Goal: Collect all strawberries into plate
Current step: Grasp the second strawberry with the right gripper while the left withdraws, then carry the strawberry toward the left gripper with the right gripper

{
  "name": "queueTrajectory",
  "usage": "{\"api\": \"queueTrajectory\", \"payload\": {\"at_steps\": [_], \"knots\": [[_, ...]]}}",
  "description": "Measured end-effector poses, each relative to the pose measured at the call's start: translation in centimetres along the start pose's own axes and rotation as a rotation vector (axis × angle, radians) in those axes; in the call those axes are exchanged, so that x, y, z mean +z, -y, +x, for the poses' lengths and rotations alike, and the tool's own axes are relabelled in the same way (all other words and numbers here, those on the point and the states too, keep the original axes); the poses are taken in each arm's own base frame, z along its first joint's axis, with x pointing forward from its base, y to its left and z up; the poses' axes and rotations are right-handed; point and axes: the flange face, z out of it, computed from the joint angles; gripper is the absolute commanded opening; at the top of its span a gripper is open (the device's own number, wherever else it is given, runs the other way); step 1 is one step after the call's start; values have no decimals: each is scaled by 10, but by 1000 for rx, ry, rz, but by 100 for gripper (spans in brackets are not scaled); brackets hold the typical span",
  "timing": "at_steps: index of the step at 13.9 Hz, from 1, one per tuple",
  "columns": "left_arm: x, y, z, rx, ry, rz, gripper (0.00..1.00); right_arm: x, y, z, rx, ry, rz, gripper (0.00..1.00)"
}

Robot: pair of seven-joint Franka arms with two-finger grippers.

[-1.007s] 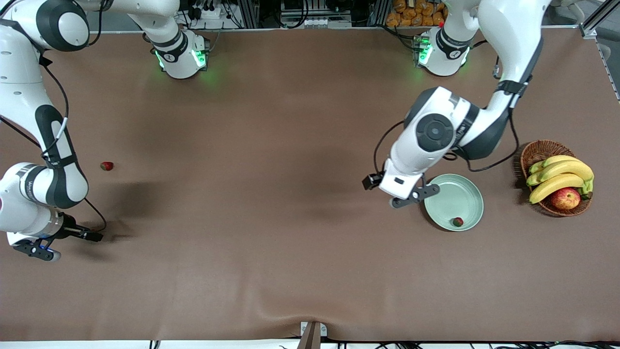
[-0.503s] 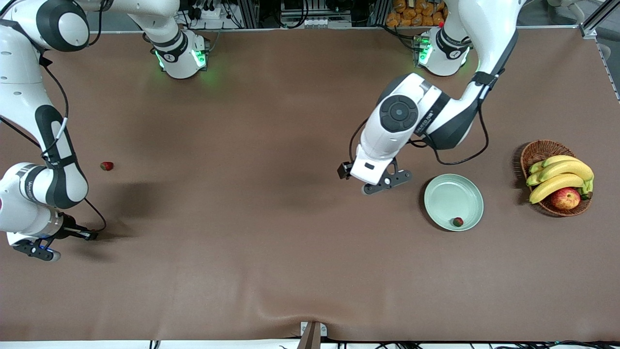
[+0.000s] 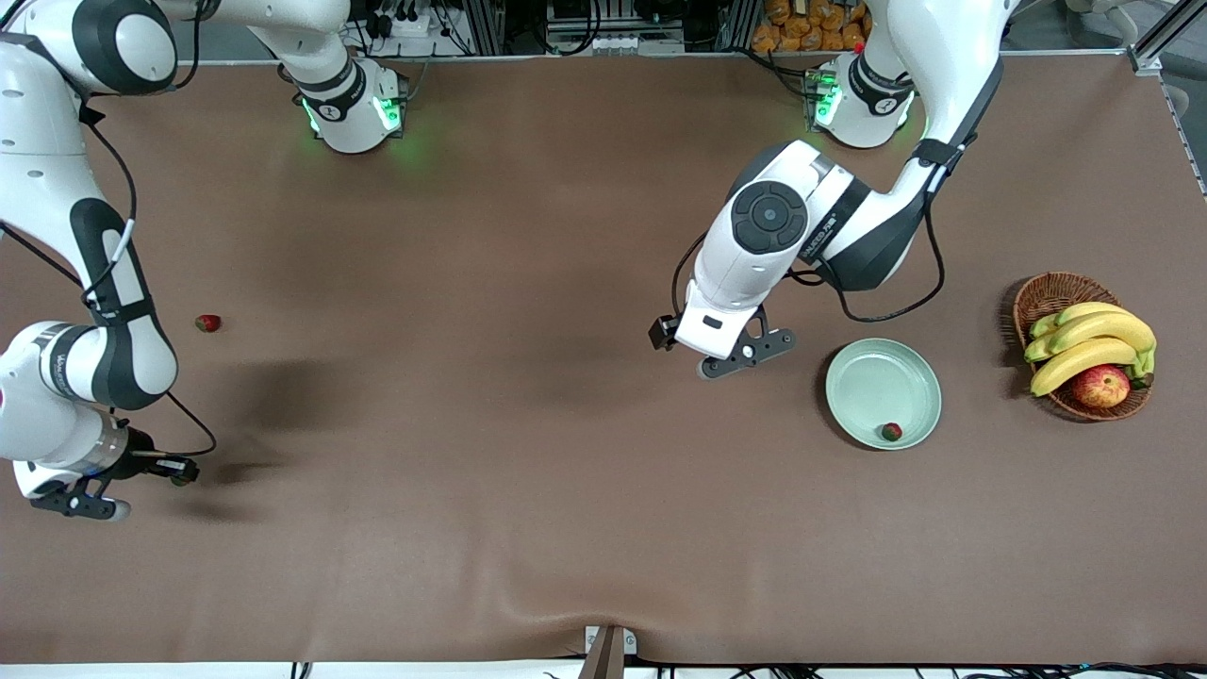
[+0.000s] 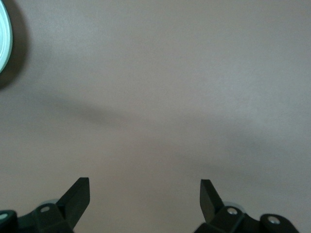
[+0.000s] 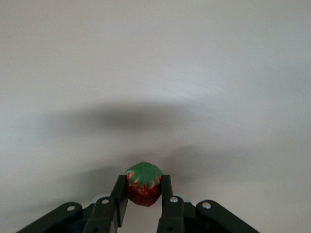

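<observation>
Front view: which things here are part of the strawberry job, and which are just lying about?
Part of the job:
plate
strawberry in the plate
strawberry on the table
strawberry in the right hand
right hand, left hand

Lying about:
wicker basket
bananas
apple

The right gripper [image 5: 144, 204] sits low at the right arm's end of the table, its fingers [image 5: 120, 196] clamped on a strawberry [image 5: 143, 184]. The left gripper [image 3: 740, 356] hangs just beside the plate [image 3: 919, 372], fingers [image 4: 77, 196] spread wide with nothing between them.
</observation>
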Motion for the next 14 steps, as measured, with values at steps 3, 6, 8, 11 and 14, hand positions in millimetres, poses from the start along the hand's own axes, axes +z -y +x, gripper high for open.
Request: {"api": "queueTrajectory", "payload": {"at_steps": [3, 6, 8, 11, 14], "knots": [[-8, 0, 2, -4, -2, 3, 100, -26, 77, 11, -147, -36, 76, 0], [-17, 2, 3, -9, -7, 6, 100, -41, 171, 9, -327, -57, 102, 0], [-20, 5, 6, -14, -8, 11, 100, -45, 241, -2, -458, -62, 97, 0], [-22, 7, 8, -18, -9, 15, 100, -47, 365, -39, -669, -67, 88, 0], [-22, 10, 12, -27, -8, 19, 100, -50, 479, -97, -892, -82, 55, 0]]}}
